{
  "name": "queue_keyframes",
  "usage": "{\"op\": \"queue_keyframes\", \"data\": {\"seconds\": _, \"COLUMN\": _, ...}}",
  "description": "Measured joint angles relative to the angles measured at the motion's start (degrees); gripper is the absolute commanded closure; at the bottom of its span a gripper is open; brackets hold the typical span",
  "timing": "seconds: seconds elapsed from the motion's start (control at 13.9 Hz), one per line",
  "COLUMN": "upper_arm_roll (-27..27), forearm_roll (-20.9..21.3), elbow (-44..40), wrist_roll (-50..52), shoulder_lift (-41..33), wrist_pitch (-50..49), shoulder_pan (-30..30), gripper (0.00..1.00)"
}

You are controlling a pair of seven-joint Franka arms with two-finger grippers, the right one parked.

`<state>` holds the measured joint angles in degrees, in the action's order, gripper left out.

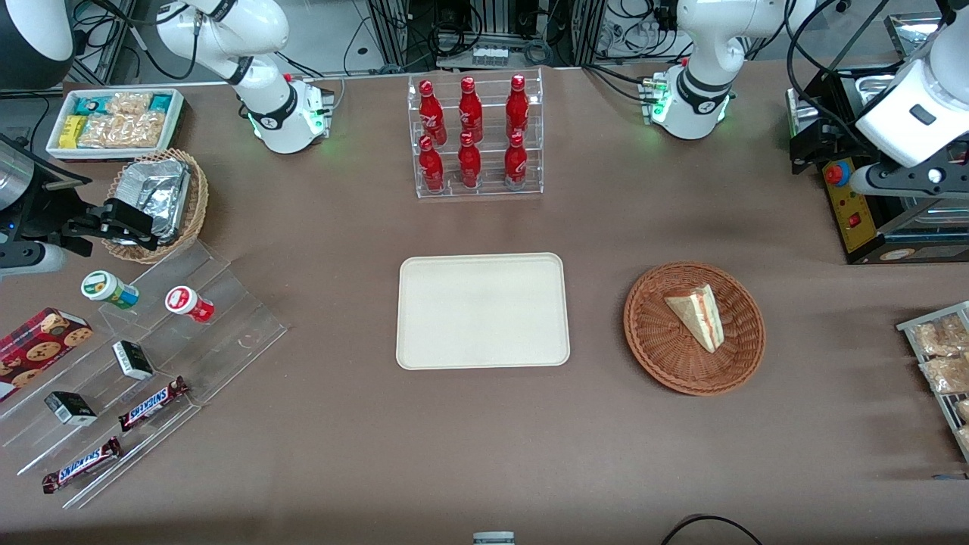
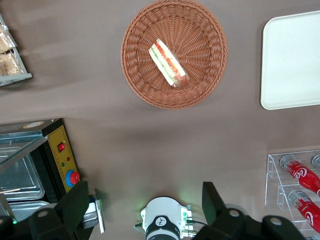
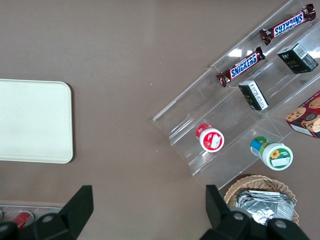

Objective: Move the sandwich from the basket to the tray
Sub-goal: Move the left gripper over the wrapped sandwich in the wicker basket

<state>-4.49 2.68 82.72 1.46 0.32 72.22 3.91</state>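
Sandwich (image 1: 696, 316) lies in the reddish-brown basket (image 1: 657, 342), untouched.

The cream tray (image 1: 424, 356) sits bare beside the basket, toward the parked arm's end. The left gripper (image 2: 145, 207) hangs high near the working arm's end, fingers (image 2: 75, 202) spread apart, holding nothing.

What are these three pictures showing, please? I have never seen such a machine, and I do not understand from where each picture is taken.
Two robot arms stand at a brown table. One picture faces them from the front; the other two look down from cameras on their wrists. A sandwich lies in a round wicker basket, beside an empty cream tray. Red bottles stand in a clear rack farther from the front camera. The working arm's hand hangs high above the table, fingers open, holding nothing.
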Motion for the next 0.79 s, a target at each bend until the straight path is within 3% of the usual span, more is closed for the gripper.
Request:
{"op": "queue_keyframes", "data": {"seconds": 0.58, "upper_arm_roll": -0.1, "forearm_roll": -0.1, "elbow": 2.7, "wrist_roll": 0.0, "shoulder_lift": 0.0, "wrist_pitch": 0.3, "shoulder_pan": 0.0, "gripper": 0.0}}
{"op": "queue_keyframes", "data": {"seconds": 0.79, "upper_arm_roll": -0.1, "forearm_roll": 0.0, "elbow": 9.9, "wrist_roll": 0.5, "shoulder_lift": 0.1, "wrist_pitch": 7.9, "shoulder_pan": 0.0, "gripper": 0.0}}
